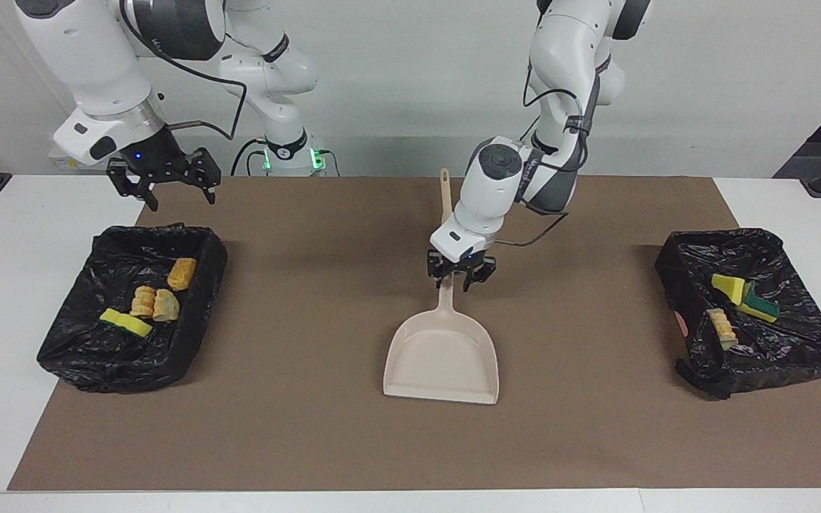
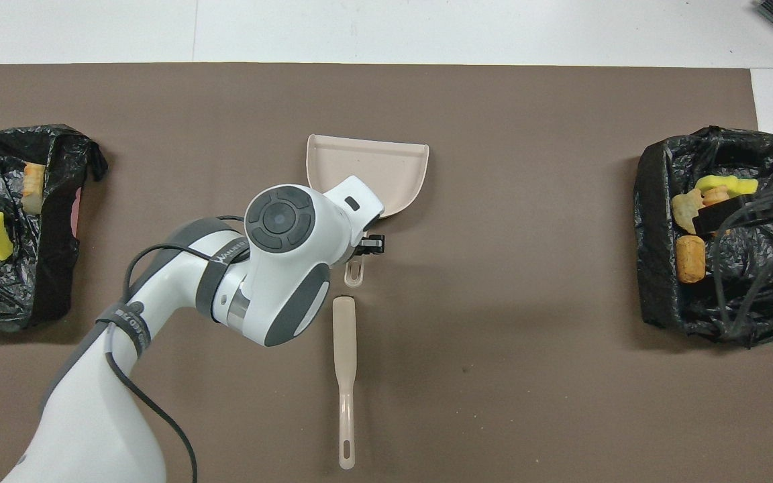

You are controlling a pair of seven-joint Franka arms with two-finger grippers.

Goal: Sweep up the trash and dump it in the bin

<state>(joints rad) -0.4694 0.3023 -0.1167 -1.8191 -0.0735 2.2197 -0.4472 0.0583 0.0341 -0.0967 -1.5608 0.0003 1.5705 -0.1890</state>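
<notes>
Two black bag-lined bins sit at the ends of the brown paper mat (image 1: 311, 442), and every scrap of trash in sight already lies inside them. The bin at the right arm's end (image 1: 68, 356) holds tan-orange bread-like chunks (image 1: 155, 303) and a yellow sponge piece with a green back (image 1: 125, 323). The bin at the left arm's end (image 1: 795, 356) holds yellow-and-green sponge pieces (image 1: 745, 294) and one more tan chunk (image 1: 722, 326). No scraps show on the mat between them.

Judging by that, sweeping and dumping look done, and the step in hand is laying the tools down. The left gripper (image 1: 460, 278) is low over the handle of the beige plastic dustpan (image 1: 446, 353), which lies flat mid-mat. Its fingers straddle the handle, parted a little; whether they touch it I cannot tell. The next move likely calls for a straight lift clear of the handle. The right gripper (image 1: 165, 189) waits in the air, spread wide and empty, about midway along the length of its bin.

A slim beige brush (image 2: 344, 376) lies nearer the robots than the dustpan, in line with its handle. From across the table the left arm hides most of it; from above, that arm covers the dustpan's handle and the right gripper's cables mask part of its bin.
</notes>
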